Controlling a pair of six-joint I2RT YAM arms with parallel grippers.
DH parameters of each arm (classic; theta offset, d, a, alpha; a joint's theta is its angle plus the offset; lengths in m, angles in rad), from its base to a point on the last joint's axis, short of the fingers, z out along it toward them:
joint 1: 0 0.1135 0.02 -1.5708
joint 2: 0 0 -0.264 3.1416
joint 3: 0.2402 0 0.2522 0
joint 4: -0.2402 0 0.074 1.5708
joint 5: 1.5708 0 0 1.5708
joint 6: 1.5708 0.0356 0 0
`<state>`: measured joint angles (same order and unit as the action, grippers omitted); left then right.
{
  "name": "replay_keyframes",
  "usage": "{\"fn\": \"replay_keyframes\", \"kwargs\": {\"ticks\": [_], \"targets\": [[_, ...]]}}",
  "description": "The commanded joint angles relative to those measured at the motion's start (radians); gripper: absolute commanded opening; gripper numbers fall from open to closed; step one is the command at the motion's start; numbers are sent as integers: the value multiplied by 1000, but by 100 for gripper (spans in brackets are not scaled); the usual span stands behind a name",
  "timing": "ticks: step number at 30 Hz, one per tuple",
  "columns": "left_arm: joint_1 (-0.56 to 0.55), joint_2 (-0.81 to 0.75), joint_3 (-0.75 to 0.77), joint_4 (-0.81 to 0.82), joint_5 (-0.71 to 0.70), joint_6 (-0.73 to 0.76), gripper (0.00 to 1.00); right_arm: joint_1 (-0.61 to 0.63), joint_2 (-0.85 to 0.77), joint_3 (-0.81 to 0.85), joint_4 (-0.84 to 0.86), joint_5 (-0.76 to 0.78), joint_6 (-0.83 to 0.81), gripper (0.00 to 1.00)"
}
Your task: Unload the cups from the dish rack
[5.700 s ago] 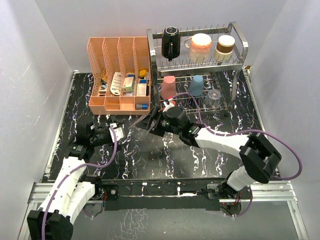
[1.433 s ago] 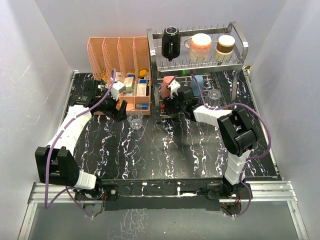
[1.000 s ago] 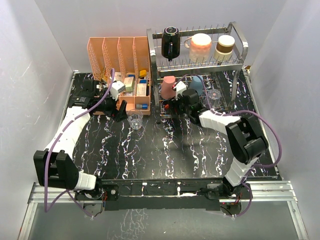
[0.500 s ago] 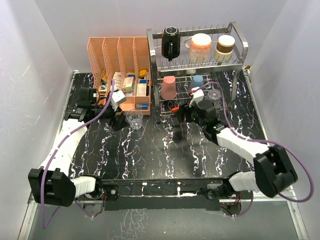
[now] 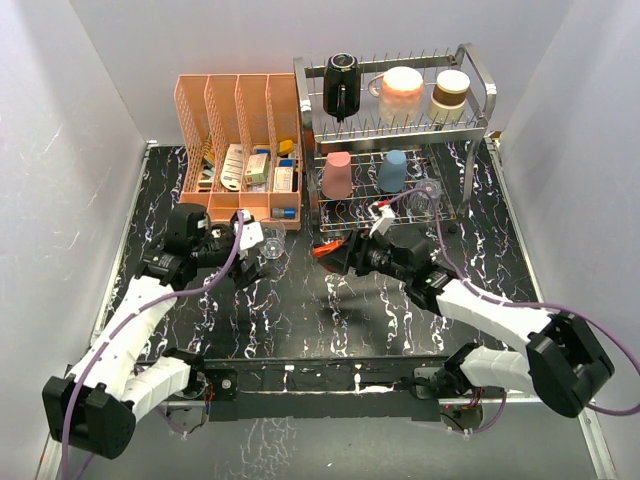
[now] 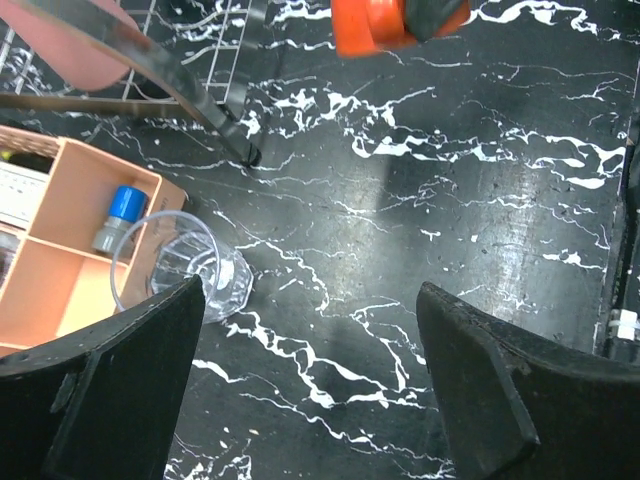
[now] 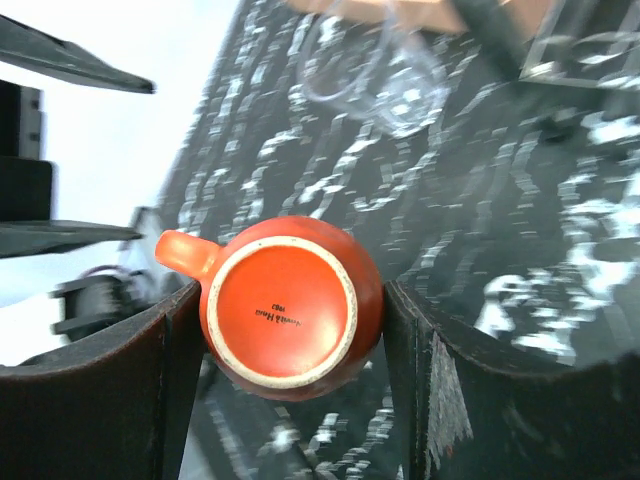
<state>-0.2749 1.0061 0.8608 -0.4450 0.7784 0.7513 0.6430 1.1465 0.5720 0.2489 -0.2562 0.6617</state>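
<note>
Underside of cup (image 7: 283,305): right wrist only.

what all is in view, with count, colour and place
table: 1, black marbled, underneath all
dish rack: 1, silver, back right
organizer: 1, peach-orange, back left
black mug: 1, black, top tier
peach mug: 1, peach, top tier
brown-banded cup: 1, cream and brown, top tier
pink tumbler: 1, pink, lower tier
blue tumbler: 1, blue, lower tier
clear glasses: 2, clear, lower tier; table beside organizer
orange-red cup: 1, orange-red, held above table
left gripper: 1, black, open near table glass
right gripper: 1, black, shut on orange-red cup
</note>
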Motion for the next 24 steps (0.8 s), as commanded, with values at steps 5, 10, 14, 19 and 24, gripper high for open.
{"fn": "replay_keyframes", "kwargs": {"ticks": [5, 10, 14, 19, 24], "targets": [[-57, -181, -115, 192, 68, -13, 81, 55, 179, 45, 507, -273, 500, 19], [-84, -248, -163, 270, 52, -23, 78, 104, 269, 107, 611, -313, 617, 19], [-94, -253, -158, 310, 56, -55, 73, 148, 333, 132, 725, -310, 717, 19], [-102, -248, -145, 348, 50, -145, 56, 193, 383, 173, 788, -292, 771, 19], [-103, -252, -136, 395, 26, -244, 22, 224, 407, 196, 806, -264, 798, 28]]}}
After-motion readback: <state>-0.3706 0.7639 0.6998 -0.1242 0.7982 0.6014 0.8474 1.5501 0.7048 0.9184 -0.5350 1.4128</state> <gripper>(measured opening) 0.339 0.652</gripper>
